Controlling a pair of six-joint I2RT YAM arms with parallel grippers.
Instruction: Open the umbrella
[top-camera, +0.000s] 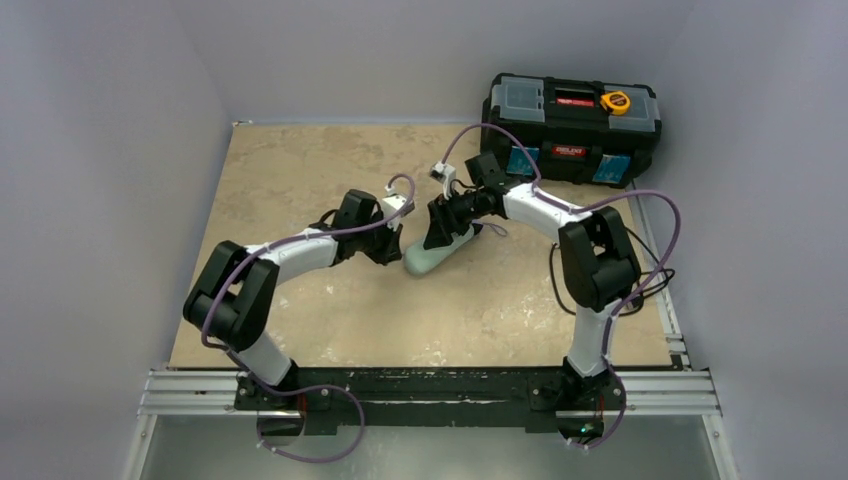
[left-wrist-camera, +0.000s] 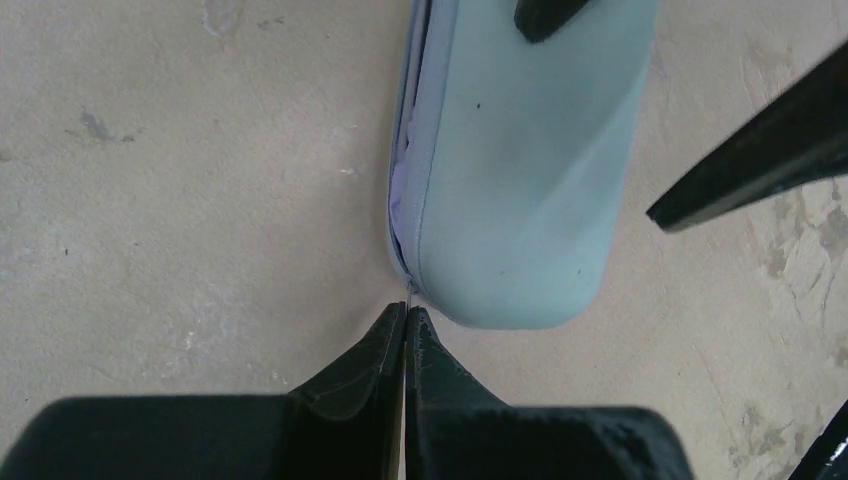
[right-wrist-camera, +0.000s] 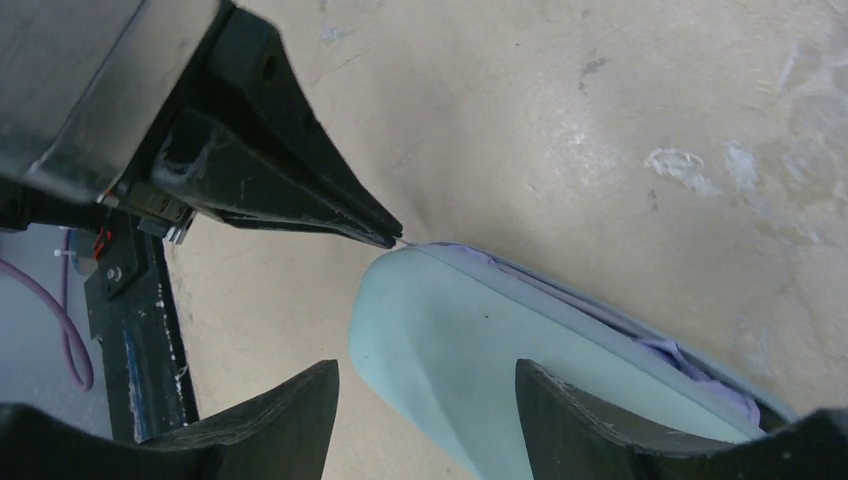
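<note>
The umbrella lies mid-table inside its mint-green sleeve (top-camera: 432, 257) (left-wrist-camera: 520, 170) (right-wrist-camera: 470, 340). Its zipper is partly open along one side, and lavender fabric (left-wrist-camera: 398, 195) (right-wrist-camera: 690, 355) shows in the gap. My left gripper (top-camera: 393, 250) (left-wrist-camera: 407, 312) is shut at the sleeve's rounded end, with the thin zipper pull (left-wrist-camera: 409, 290) pinched between its tips. My right gripper (top-camera: 440, 236) (right-wrist-camera: 425, 375) hovers open over the same end. One of its fingers (right-wrist-camera: 560, 400) is above the sleeve and the other is beside it, touching nothing.
A black toolbox (top-camera: 570, 125) with a yellow tape measure (top-camera: 616, 101) on its lid stands at the back right corner. Grey walls close in the left, back and right sides. The arms' metal rail (top-camera: 430, 392) runs along the near edge.
</note>
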